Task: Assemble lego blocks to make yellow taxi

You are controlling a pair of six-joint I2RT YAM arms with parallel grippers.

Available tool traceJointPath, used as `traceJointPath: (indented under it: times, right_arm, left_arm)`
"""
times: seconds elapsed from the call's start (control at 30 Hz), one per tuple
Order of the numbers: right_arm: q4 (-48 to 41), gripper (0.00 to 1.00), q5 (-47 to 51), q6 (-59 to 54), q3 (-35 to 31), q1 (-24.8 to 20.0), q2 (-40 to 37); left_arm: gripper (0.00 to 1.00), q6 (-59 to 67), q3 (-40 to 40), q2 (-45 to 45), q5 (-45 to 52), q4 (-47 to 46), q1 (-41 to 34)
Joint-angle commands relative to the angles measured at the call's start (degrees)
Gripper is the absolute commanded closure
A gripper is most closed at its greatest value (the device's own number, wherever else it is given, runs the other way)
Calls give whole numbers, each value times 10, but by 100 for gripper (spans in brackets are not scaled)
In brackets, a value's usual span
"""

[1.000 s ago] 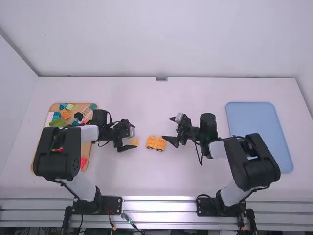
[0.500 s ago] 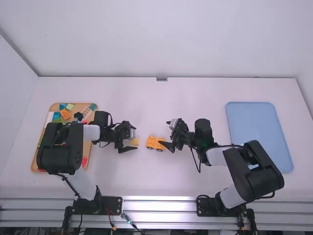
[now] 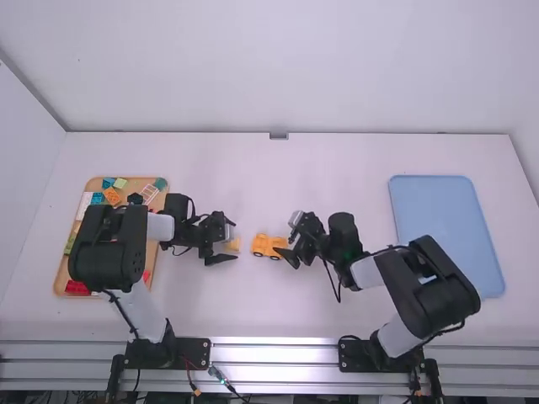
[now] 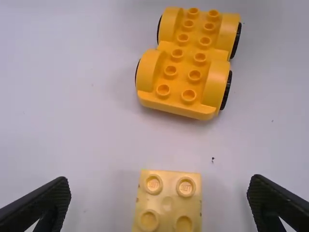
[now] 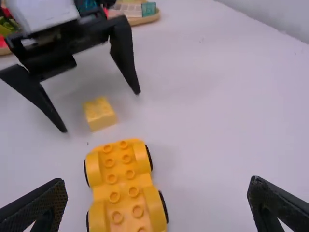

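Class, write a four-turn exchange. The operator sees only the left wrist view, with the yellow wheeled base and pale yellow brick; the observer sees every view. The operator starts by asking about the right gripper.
Operator: Is the right gripper open near my wheeled base?
Observer: Yes, its fingers stand wide apart at the base's end farther from the pale yellow brick.
Operator: Where are the other bricks?
Observer: Several, including an orange brick, lie on the wooden tray at the table's left.

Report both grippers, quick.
Left gripper: open, empty, fingers either side of the small yellow block.
Right gripper: open, empty, by the wheeled base.
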Motion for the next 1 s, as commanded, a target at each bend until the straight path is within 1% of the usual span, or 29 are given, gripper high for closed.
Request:
traceJointPath:
  times: [0.0,0.17,0.23,0.27,0.3,0.33,0.5,0.67,0.8,0.83,0.97]
  right_arm:
    - [9,1,1,1,14,15,28]
    - [38,1,2,2,14,23,41]
    - [42,1,3,3,14,21,43]
    - [38,1,3,3,14,19,43]
    - [38,1,2,3,14,17,43]
    - [37,1,1,3,14,17,43]
    - [39,1,3,3,14,18,43]
    - [39,1,3,3,14,18,43]
    - [40,1,3,3,14,18,43]
    - [40,1,3,3,14,18,43]
    - [39,1,3,3,14,18,43]
  left_arm:
    - [4,16,-5,13,19,0,3]
    - [11,16,-5,13,16,-2,3]
    - [16,16,-5,13,16,-2,3]
    - [30,16,-5,13,8,-3,3]
    - [34,16,-5,13,3,-6,3]
    - [36,16,-5,13,2,-9,3]
    - [37,16,-6,13,-2,-11,2]
    - [47,16,-10,13,-12,-10,5]
    - [52,16,-14,13,-14,-6,2]
    - [56,16,-15,13,-17,-4,5]
    - [60,16,-15,14,-18,-4,6]
